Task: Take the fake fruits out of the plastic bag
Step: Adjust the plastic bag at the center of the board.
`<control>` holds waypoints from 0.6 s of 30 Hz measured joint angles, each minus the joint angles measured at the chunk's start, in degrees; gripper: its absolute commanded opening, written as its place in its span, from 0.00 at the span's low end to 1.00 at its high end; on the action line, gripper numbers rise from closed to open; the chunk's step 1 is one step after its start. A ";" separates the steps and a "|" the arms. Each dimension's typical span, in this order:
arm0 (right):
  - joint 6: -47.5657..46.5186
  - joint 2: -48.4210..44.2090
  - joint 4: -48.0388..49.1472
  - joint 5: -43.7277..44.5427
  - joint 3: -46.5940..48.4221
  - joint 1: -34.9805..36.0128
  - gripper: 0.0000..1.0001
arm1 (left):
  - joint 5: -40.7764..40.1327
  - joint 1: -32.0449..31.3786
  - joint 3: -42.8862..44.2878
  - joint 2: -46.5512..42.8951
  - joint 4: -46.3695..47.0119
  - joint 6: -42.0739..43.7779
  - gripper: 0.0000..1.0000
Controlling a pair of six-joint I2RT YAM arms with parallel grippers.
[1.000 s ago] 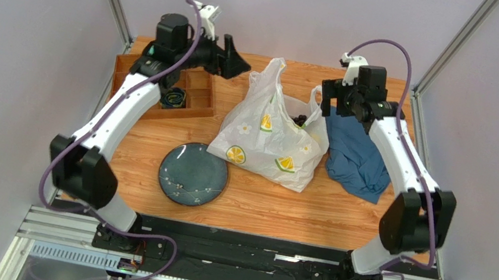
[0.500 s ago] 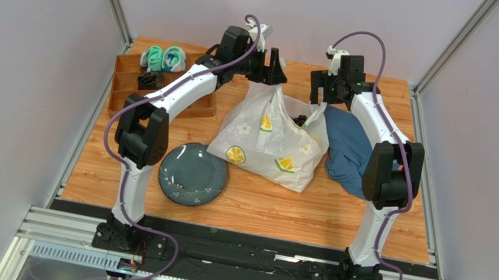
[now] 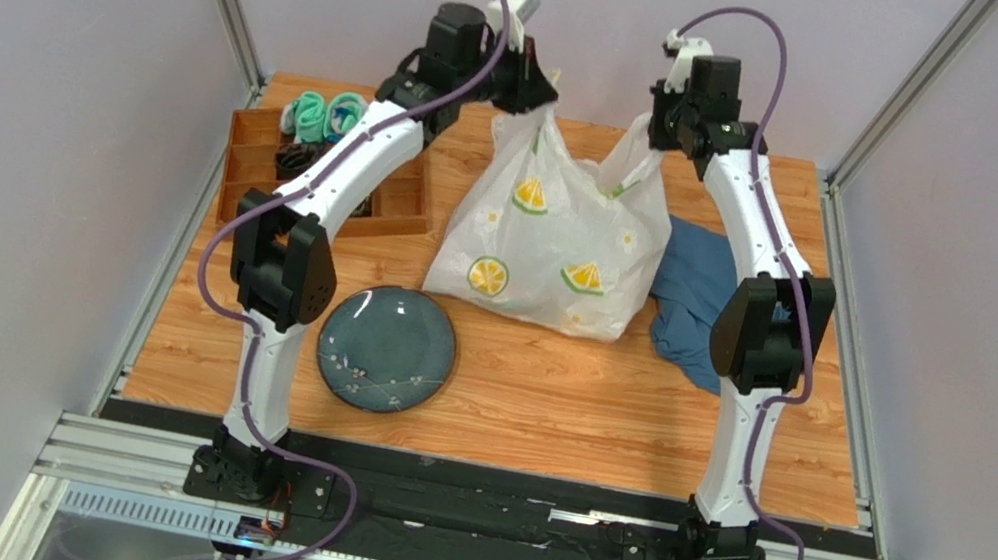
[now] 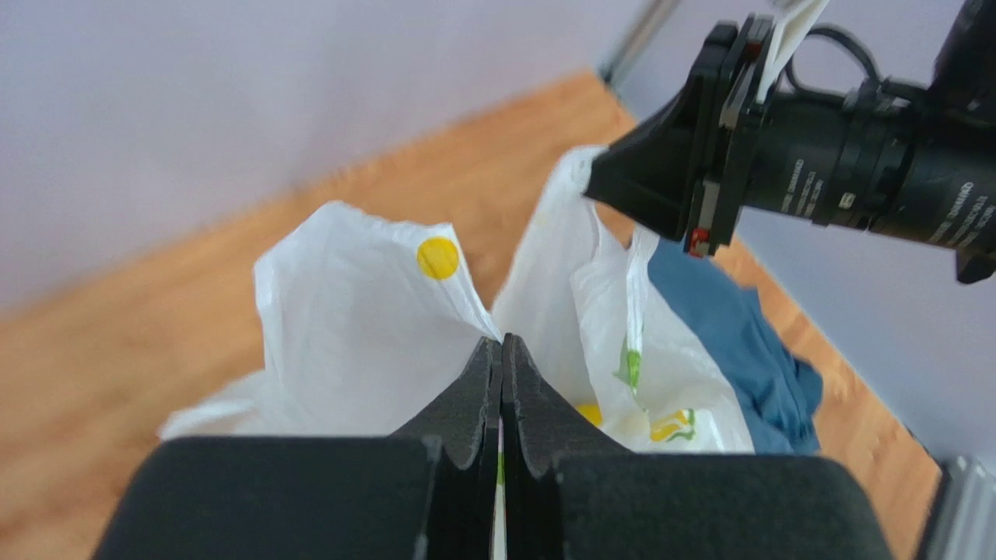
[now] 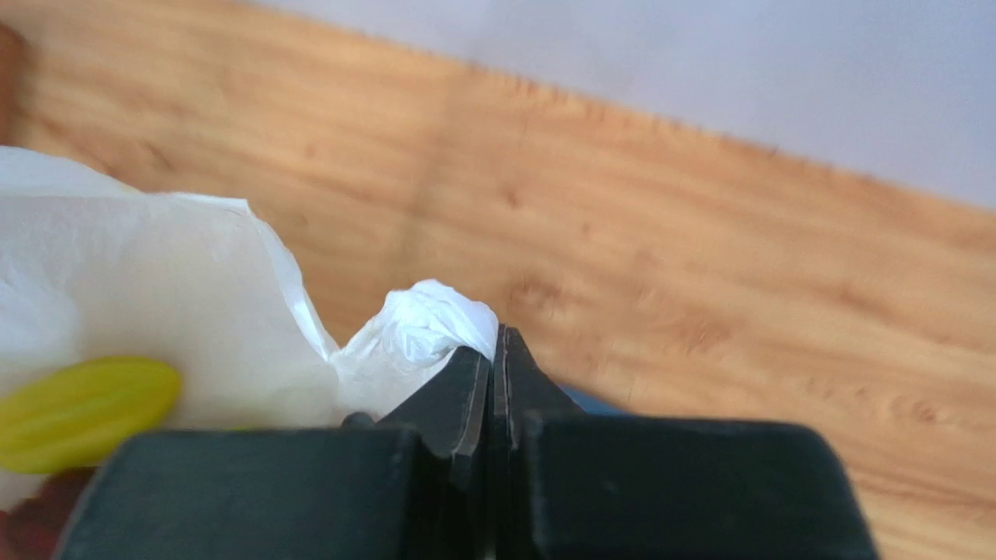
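One plastic bag (image 3: 548,251) hangs upright at the table's (image 3: 515,405) twelve o'clock, its long axis vertical. The left pincer (image 3: 530,85) is pinched fully closed on the handle at the bag's eleven o'clock. The right pincer (image 3: 656,124) is pinched closed on the handle at one o'clock. That makes two handles, one per pincer, with the bag's mouth between them and both arms equally near. The fake fruits are partly hidden inside, so I cannot count them. One plate (image 3: 387,348) lies at the bag's seven o'clock.

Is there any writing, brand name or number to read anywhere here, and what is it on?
No text here can be read.
Small white lettering on the black body of the right arm: too blurred to read.
The plastic bag: printed lemon slices and daisies only, no words.
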 measured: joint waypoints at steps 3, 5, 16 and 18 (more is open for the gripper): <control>0.50 2.47 -0.37 -0.42 11.87 -0.07 0.00 | -0.15 1.64 8.24 0.07 0.11 2.62 0.00; 0.94 2.01 0.57 -0.59 15.91 -0.11 0.00 | 0.33 2.49 12.81 -0.37 0.59 4.31 0.00; 1.70 -35.76 11.87 -3.85 -24.63 -0.20 0.00 | 6.34 2.58 -16.59 -28.17 -3.48 8.57 0.00; 1.44 -43.43 12.35 -4.24 -36.94 -0.09 0.00 | 6.86 1.95 -27.61 -33.88 -2.86 7.76 0.00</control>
